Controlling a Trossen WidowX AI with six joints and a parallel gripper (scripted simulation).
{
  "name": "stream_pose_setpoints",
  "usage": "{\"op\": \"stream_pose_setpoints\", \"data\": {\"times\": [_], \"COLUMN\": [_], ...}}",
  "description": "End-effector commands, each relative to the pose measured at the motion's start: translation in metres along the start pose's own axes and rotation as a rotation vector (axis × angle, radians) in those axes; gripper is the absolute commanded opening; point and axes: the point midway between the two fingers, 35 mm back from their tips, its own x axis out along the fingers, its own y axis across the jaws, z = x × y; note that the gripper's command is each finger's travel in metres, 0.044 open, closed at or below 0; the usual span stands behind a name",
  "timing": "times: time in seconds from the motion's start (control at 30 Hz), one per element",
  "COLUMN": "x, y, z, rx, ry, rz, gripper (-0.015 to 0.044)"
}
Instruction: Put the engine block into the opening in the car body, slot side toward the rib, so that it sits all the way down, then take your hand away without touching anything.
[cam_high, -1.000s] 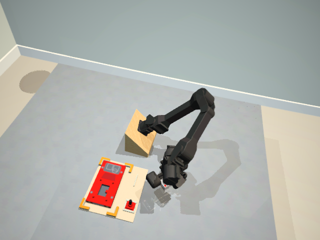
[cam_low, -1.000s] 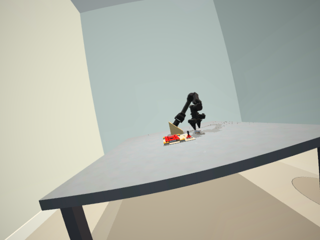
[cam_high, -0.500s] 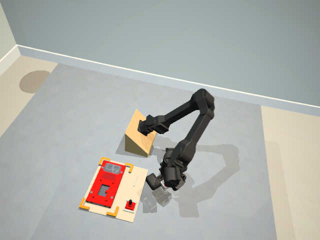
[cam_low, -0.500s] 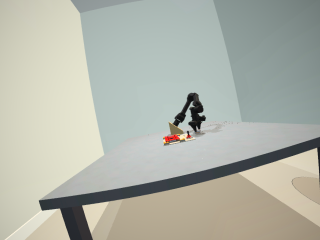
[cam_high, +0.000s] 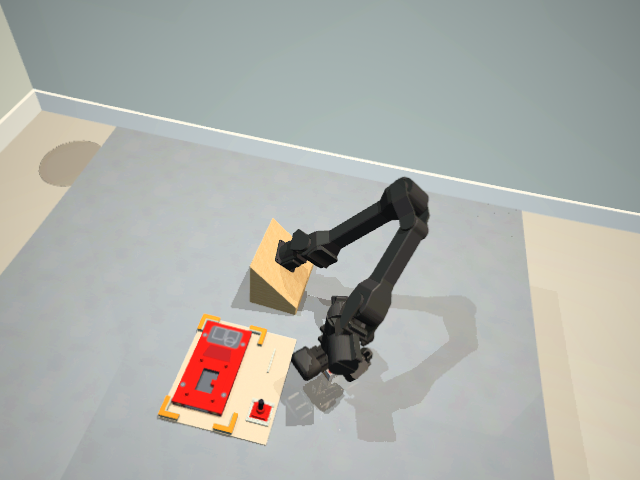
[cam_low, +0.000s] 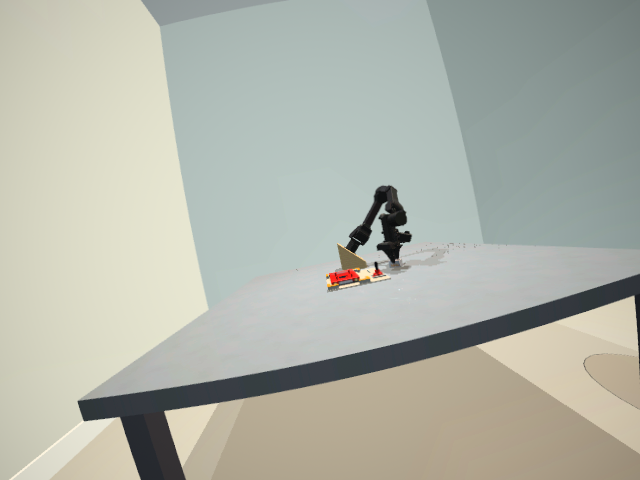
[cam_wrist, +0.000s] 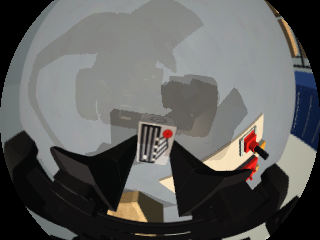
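Top view: beside the board (cam_high: 281, 351) (cam_low: 364, 280) (cam_wrist: 227, 159), gripper (cam_high: 330, 369) (cam_low: 395, 261) (cam_wrist: 155, 140) low over the table (cam_high: 129, 217) (cam_low: 289, 320) (cam_wrist: 200, 45); opening (cam_high: 206, 381) in the red car body (cam_high: 199, 400) (cam_low: 343, 276) unfilled. Exterior view: fingers pointing down, block (cam_high: 331, 375) (cam_low: 397, 263) (cam_wrist: 156, 142) at table height. Wrist view: jaws closed on the block, slots facing the camera. Best next: firm grip, straight lift, slot side checked before turning toward the rib (cam_high: 213, 383).
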Motion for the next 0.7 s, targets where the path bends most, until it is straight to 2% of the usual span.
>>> {"op": "stream_pose_setpoints", "data": {"times": [0.0, 0.07, 0.67], "x": [0.000, -0.004, -0.059], "y": [0.000, -0.002, -0.010], "z": [0.000, 0.000, 0.003], "rx": [0.004, 0.003, 0.003], "ry": [0.001, 0.002, 0.017], "rz": [-0.002, -0.004, -0.015], "gripper": [0.0045, 0.0000, 0.0000]}}
